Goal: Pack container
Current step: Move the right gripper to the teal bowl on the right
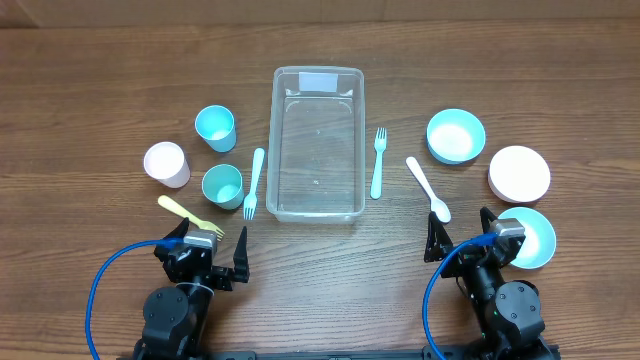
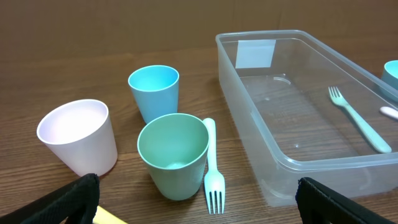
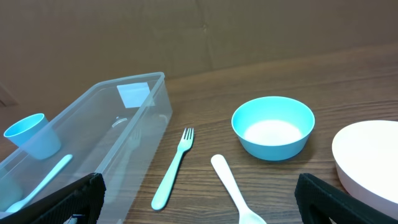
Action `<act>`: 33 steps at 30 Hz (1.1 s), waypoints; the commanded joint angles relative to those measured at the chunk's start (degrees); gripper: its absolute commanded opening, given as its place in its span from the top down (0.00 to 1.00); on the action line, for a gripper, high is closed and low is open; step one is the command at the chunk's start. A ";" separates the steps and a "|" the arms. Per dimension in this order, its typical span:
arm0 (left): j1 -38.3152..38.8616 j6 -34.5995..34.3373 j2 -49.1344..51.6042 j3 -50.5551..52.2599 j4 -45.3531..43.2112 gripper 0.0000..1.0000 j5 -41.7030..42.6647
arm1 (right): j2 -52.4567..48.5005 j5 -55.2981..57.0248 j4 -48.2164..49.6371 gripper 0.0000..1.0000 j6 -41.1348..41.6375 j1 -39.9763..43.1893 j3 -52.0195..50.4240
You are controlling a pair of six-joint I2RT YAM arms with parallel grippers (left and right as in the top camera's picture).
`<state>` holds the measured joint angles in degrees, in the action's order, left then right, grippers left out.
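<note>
1. We see the container (image 1: pixel 273 150) in the upper middle of the overhead frame: a clear plastic rectangular bin with rounded corners.
2. It stands upright, open top up, its long sides running up and down that frame.
3. A white label (image 1: pixel 320 80) sits on its short end nearest the top edge.
4. Its walls and floor are see-through.
5. It fills the right half of the left wrist view and lies at the lower left of the right wrist view.

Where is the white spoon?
In the overhead view, the white plastic spoon lies on the wooden table on the robot's right side. It is just right of the pale blue plastic fork and nearer the robot than the round blue bowl.
</note>
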<state>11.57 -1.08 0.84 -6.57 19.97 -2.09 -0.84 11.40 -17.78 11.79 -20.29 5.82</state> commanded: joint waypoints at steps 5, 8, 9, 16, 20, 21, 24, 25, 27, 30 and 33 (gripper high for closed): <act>-0.31 0.70 -0.42 0.57 -0.09 0.00 0.63 | 0.68 0.57 0.37 0.00 0.17 0.22 -0.37; -0.31 0.68 -0.42 0.57 -0.09 0.00 0.63 | 0.68 0.57 0.37 0.00 0.17 0.22 -0.37; -0.31 0.70 -0.42 0.57 -0.09 0.00 0.66 | 0.68 0.57 0.37 0.00 0.17 0.22 -0.37; -0.31 0.68 -0.42 0.57 -0.07 0.00 0.63 | 0.68 0.57 0.37 0.00 0.17 0.22 -0.37; -0.31 0.68 -0.42 0.57 -0.09 0.00 0.63 | 0.68 0.57 0.37 0.00 0.17 0.22 -0.35; -0.31 0.70 -0.42 0.57 -0.09 0.00 0.63 | 0.68 0.57 0.37 0.00 0.17 0.22 -0.37; -0.31 0.70 -0.42 0.57 -0.09 0.00 0.63 | 0.68 0.55 0.37 0.00 0.17 0.22 -0.37; -0.31 0.70 -0.42 0.57 -0.09 0.00 0.63 | 0.68 0.55 0.37 0.00 0.17 0.22 -0.37; -0.31 0.68 -0.42 0.57 -0.09 0.00 0.63 | 0.68 0.55 0.37 0.00 0.17 0.22 -0.37; -0.31 0.68 -0.42 0.57 -0.09 0.00 0.63 | 0.68 0.57 0.37 0.00 0.17 0.22 -0.37; -0.31 0.70 -0.42 0.57 -0.09 0.00 0.63 | 0.68 -0.26 0.37 0.00 0.48 0.22 -0.35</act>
<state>11.57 -1.08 0.84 -6.57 19.94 -2.11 -0.84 11.38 -17.78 11.79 -20.27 5.82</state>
